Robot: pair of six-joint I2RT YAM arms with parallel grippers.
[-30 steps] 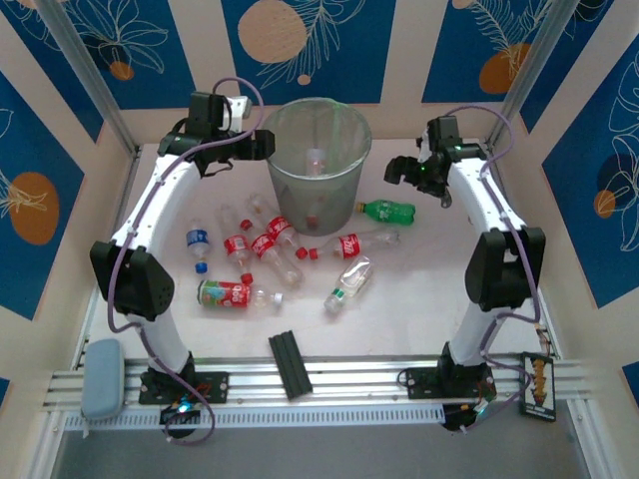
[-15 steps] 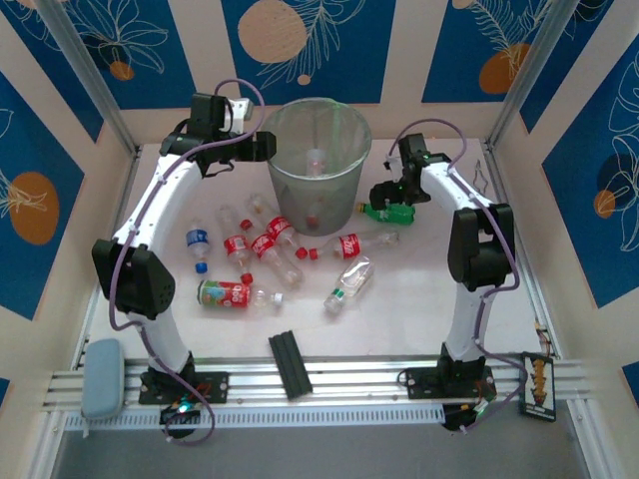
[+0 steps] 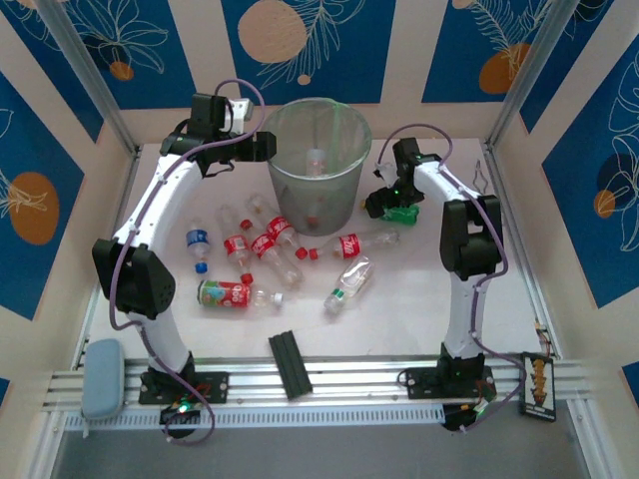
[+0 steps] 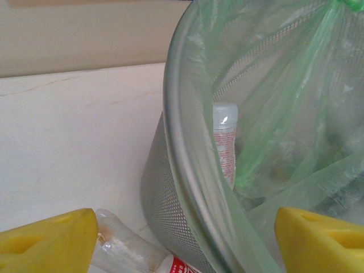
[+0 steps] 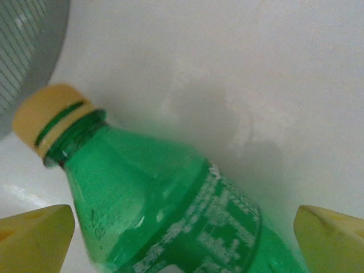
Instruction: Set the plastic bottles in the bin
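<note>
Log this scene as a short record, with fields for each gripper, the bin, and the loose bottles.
bin: upright, green liner, a bottle inside
left gripper: jaws open, beside the bin's rim
right gripper: jaws open, either side of the green bottle
loose bottles: lying on the table before the bin
black bar: near edge

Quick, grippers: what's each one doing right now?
Left gripper: open, holding nothing, by the bin.
Right gripper: open, straddling the green bottle.
</note>
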